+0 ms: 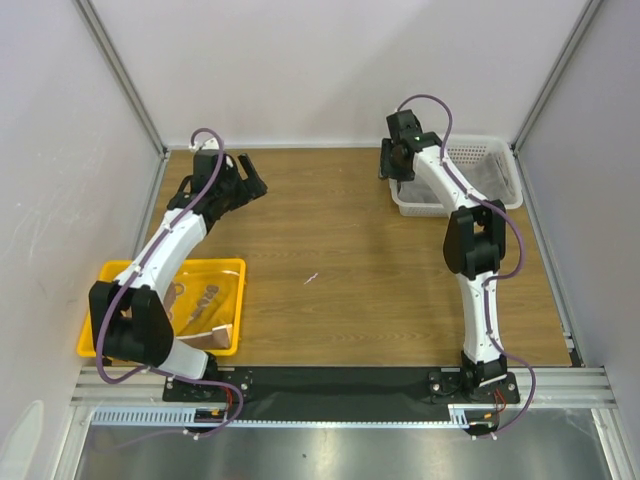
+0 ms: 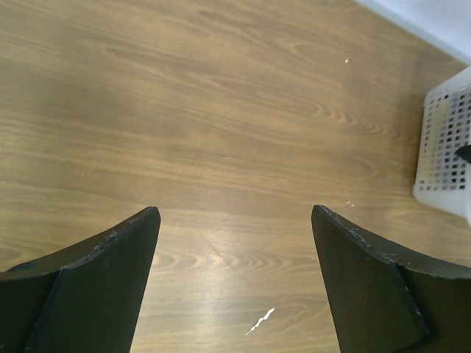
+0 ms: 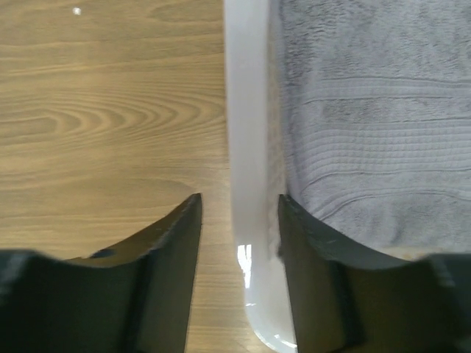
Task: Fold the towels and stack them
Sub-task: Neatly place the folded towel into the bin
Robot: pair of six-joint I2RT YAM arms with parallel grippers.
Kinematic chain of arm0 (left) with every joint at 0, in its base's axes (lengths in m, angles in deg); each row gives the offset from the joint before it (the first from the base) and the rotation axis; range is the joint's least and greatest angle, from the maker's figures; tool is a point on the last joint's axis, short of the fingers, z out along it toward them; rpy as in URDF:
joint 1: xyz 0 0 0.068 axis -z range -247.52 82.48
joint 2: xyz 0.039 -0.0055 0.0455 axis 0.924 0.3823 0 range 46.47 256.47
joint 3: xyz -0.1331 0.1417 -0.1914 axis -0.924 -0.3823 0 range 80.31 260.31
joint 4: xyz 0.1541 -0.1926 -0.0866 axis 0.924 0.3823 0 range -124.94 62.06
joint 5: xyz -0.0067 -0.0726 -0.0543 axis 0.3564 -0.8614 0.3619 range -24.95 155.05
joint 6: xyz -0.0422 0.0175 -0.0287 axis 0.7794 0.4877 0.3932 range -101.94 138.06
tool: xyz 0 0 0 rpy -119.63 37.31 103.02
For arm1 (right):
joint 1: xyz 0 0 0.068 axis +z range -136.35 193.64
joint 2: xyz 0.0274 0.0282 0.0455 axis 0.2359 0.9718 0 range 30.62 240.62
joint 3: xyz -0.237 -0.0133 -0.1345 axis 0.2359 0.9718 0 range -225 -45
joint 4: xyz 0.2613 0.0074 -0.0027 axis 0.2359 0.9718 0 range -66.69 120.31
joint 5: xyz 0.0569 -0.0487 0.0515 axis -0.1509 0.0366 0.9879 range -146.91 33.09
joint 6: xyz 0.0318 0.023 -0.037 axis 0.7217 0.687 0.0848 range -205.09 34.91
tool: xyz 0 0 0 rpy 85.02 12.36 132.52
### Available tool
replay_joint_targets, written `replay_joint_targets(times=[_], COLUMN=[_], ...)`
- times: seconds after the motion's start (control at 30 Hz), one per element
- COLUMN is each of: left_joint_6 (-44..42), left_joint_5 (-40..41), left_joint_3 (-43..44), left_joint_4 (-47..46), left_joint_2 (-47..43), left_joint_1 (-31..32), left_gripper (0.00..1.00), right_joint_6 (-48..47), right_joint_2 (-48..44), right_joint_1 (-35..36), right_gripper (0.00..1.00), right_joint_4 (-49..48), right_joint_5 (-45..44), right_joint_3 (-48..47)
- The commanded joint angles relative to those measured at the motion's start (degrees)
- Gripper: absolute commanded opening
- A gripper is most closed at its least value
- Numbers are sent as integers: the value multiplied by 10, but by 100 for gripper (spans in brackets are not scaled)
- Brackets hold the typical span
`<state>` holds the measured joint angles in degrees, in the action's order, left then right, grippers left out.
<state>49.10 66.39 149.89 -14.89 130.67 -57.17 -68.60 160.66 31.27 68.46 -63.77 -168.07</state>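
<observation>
A grey towel [image 3: 368, 110] lies inside the white mesh basket [image 1: 480, 139] at the back right. My right gripper [image 3: 240, 200] straddles the basket's left rim [image 3: 246, 147], one finger over bare wood outside and the other inside against the grey towel. A strip of wood still shows between the outer finger and the rim. A yellow-orange towel with brown print [image 1: 205, 300] lies in the yellow tray [image 1: 215, 263] at the front left. My left gripper [image 2: 235, 213] hangs wide open over bare table at the back left [image 1: 255, 180], holding nothing.
A small white scrap [image 2: 261, 321] lies on the wooden table near the middle [image 1: 311, 278]. The basket's corner [image 2: 449, 162] shows at the right edge of the left wrist view. Grey walls with metal posts close off the back and sides.
</observation>
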Motion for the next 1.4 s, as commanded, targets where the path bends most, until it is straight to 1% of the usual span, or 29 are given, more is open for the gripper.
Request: replay_joint_targets(times=[0.0, 0.03, 0.1, 0.13, 0.23, 0.3, 0.57, 0.8, 0.9, 0.93, 0.97, 1.0, 1.03, 1.07, 1.1, 1.17, 1.2, 1.3, 1.33, 1.37], left_joint_6=[-7, -6, -5, -5, -9, -15, -13, -20, -30, -41, -47, -50, -60, -64, -69, -74, -74, -64, -50, -39], left_joint_5=[4, 2, -1, -1, 9, 10, 17, 23, 22, 21, 20, 22, 30, 37, 44, 70, 77, 93, 98, 109], left_joint_3=[-8, -10, -16, -16, -11, -7, -4, 7, 17, 33, 45, 61, 101, 120, 142, 185, 191, 182, 167, 159], left_joint_4=[6, 4, 2, 2, 7, 7, 3, 9, 13, 18, 36, 52, 70, 90, 134, 188, 200, 236, 245, 269], left_joint_2=[-27, -31, -34, -37, -40, -40, -38, -33, -32, -27, -25, -18, -4, 4, 10, 14, 10, -32, -45, -57], left_joint_1=[-4, -3, -4, -4, -4, -4, -4, -4, -5, -5, -5, -5, -5, -5, -5, -6, -7, -13, -15, -21], left_gripper=[89, 89, 89, 89, 89, 90, 91, 92, 93, 93, 93, 93, 94, 94, 94, 94, 95, 96, 96, 96], right_joint_6=[-22, -29, -38, -39, -59, -77, -157, -160, -160, -160, -158, -157, -154, -152, -149, -146, -146, -141, -140, -134], right_joint_2=[11, 13, 17, 19, 24, 29, 58, 76, 61, 51, 42, 28, 24, 22, 12, -9, -38, -92, -128, -146], right_joint_1=[0, -5, -13, -17, -44, -60, -95, -120, -119, -116, -115, -115, -114, -113, -112, -109, -109, -108, -107, -108], right_gripper=[48, 42, 38, 33, 30, 29, 30, 35, 54, 66, 73, 83, 99, 100, 100, 100, 100, 100, 100, 100], right_joint_4=[-6, -11, -16, -24, -44, -53, -59, -42, -30, -32, -33, -27, -19, -9, 8, 15, 13, -7, -12, -19], right_joint_5=[-45, -49, -49, -47, -10, 9, 25, 8, 4, 4, 8, 13, 19, 20, 19, 11, 9, 7, 8, 10], right_joint_3=[-1, 0, -2, -2, -2, -4, -57, -90, -101, -102, -107, -117, -131, -147, -181, -197, -196, -178, -156, -143])
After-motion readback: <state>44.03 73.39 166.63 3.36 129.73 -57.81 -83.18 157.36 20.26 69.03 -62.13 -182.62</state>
